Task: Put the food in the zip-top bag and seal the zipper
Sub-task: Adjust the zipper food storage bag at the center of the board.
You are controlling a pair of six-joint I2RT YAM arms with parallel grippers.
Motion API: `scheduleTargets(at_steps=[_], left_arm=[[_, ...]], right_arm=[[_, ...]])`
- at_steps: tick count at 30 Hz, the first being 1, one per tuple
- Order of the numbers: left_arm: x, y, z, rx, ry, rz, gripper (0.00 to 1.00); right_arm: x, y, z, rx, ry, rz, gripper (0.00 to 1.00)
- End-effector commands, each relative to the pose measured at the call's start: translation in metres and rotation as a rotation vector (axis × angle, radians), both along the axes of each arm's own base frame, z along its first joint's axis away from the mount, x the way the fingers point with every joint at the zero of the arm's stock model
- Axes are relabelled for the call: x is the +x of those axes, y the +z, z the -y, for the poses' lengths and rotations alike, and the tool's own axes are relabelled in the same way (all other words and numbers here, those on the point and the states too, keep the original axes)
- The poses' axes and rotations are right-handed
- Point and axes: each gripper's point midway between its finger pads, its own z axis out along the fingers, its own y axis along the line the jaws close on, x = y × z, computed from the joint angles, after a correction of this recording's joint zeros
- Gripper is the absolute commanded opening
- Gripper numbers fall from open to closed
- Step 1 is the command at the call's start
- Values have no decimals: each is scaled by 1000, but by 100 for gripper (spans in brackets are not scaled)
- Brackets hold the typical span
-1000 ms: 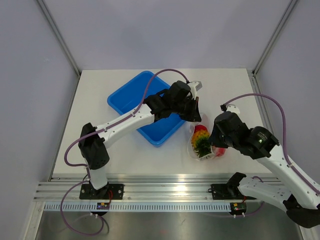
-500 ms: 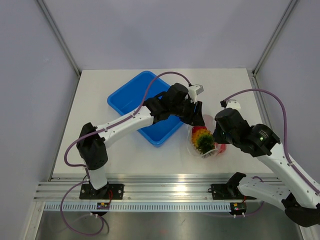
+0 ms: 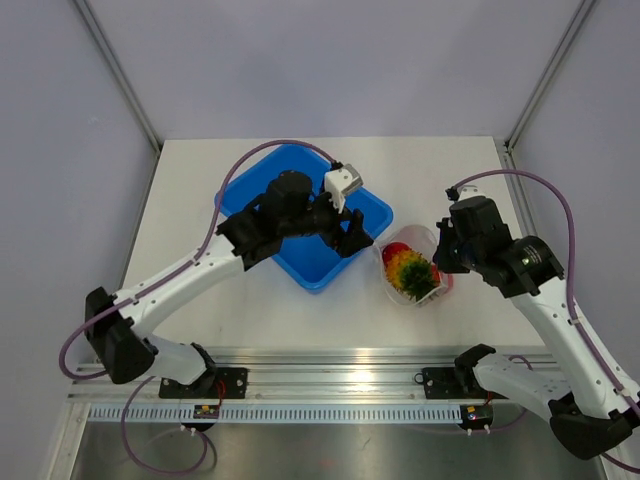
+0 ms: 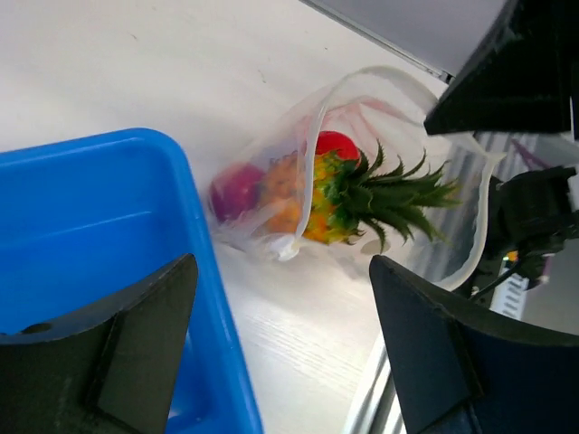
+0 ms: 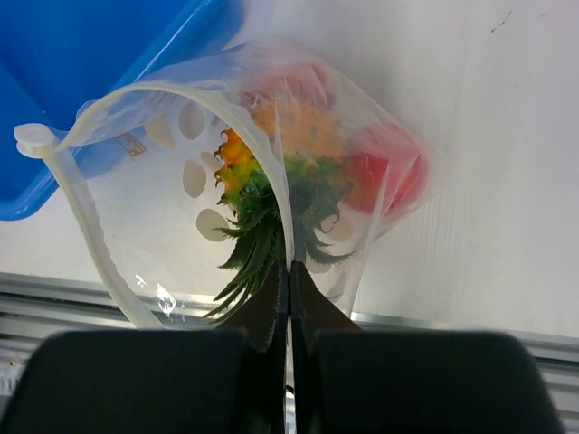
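Zip-top bag (image 5: 154, 127) flimsy, slick, weighted by food (image 3: 410, 268). My right jaws pinch its mouth film; left jaws wide, empty. I'd grip stiffer zipper (image 5: 83, 217) strip.

The zip-top bag (image 3: 425, 238) lies on the tabletop (image 3: 190, 180) around mid-depth, right of centre, just right of the tray (image 3: 305, 265); the pineapple (image 3: 410, 272) and two fruits (image 3: 396, 249) lie inside it.

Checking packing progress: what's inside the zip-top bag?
The zip-top bag holds the toy pineapple, a red fruit and a second fruit deeper in. Pineapple and crinkled plastic cover part of each.
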Motion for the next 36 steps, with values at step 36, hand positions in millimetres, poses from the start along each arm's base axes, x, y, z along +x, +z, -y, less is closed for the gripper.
scheduleTargets(at_steps=[36], left_arm=[[8, -56, 21, -80, -402, 663, 62]], right_arm=[[12, 12, -21, 49, 164, 22, 0]])
